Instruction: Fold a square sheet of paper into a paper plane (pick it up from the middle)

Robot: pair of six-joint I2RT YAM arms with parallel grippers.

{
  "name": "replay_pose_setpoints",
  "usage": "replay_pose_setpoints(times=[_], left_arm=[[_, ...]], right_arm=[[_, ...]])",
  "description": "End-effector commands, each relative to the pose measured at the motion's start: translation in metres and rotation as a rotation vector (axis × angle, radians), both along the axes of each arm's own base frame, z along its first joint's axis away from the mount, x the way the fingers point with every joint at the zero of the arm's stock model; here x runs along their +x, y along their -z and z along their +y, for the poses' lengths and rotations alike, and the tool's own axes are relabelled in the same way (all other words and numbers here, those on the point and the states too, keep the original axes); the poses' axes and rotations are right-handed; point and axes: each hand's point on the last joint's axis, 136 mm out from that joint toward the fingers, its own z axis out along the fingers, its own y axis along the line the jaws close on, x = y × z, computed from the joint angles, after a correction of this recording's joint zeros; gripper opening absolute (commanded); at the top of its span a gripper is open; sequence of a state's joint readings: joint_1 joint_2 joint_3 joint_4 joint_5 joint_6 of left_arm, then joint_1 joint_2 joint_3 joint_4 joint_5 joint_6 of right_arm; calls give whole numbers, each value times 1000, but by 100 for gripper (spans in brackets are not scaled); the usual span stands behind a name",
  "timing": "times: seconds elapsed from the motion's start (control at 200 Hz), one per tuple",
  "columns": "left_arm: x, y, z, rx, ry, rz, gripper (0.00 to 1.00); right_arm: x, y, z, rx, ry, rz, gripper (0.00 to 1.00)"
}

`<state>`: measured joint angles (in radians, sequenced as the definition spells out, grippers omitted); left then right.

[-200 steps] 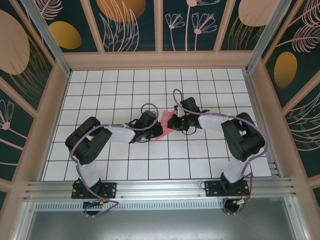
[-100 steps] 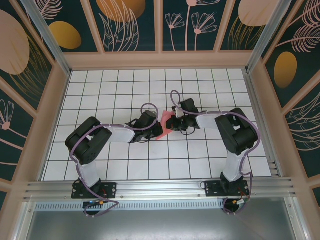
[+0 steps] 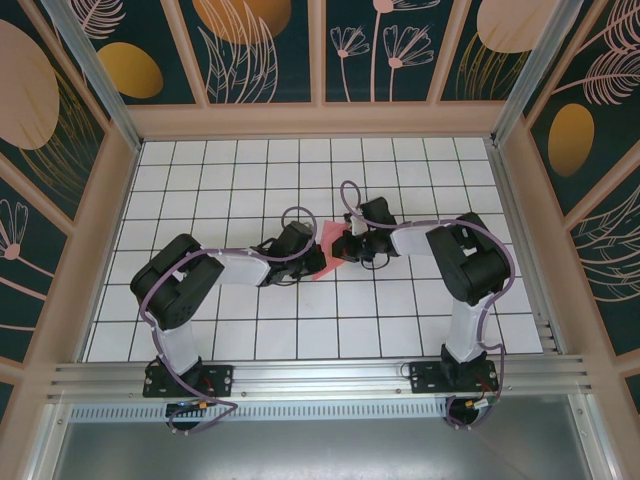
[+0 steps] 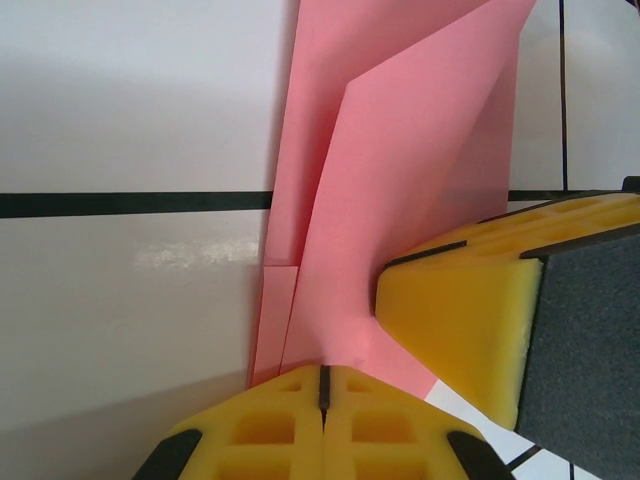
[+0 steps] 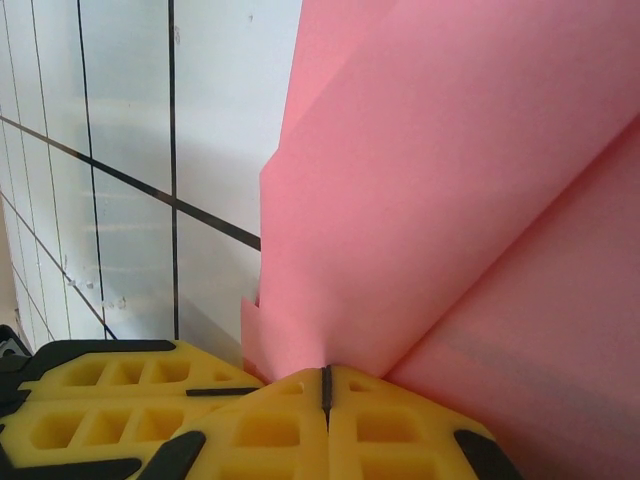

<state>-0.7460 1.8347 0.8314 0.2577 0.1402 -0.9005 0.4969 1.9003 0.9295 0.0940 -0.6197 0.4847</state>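
The salmon-pink sheet of paper [image 3: 327, 243] lies between both grippers at the middle of the table, folded into overlapping layers with slanted creases. In the left wrist view my left gripper [image 4: 323, 372] is shut on the lower edge of the paper [image 4: 400, 150], and a yellow finger [image 4: 455, 320] of the right gripper presses against it from the right. In the right wrist view my right gripper [image 5: 325, 375] is shut on a corner of the paper [image 5: 450, 180], with the left gripper's yellow fingers [image 5: 90, 400] just beside it. From above, the left gripper [image 3: 318, 258] and right gripper [image 3: 340, 250] almost touch.
The white tiled tabletop [image 3: 250, 180] with black grid lines lies under the paper. Patterned walls [image 3: 110, 200] close in three sides, and an aluminium rail [image 3: 320, 380] runs along the near edge by the arm bases.
The right arm's elbow has swung a little to the left, toward the centre. The left gripper and the paper stay in the same place, while the right gripper has moved a little lower and to the left, both grippers still shut on it.
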Motion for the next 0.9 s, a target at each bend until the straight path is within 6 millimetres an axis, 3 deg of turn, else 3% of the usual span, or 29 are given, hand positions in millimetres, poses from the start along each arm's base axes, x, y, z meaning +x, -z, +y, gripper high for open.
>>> replay_pose_setpoints(times=[0.0, 0.23, 0.691, 0.801, 0.896], left_arm=[[-30, 44, 37, 158, -31, 140, 6], [-31, 46, 37, 162, -28, 146, 4], [-32, 41, 36, 148, -14, 135, 4], [-28, 30, 31, 123, 5, 103, 6], [-18, 7, 21, 82, 20, 40, 11]], right_arm=[[13, 0, -4, -11, 30, -23, 7], [17, -30, 8, 95, -8, -77, 7], [31, 3, -4, 4, 50, -30, 7], [26, 14, -8, -29, 54, 0, 6], [21, 20, -11, -40, 54, 15, 6]])
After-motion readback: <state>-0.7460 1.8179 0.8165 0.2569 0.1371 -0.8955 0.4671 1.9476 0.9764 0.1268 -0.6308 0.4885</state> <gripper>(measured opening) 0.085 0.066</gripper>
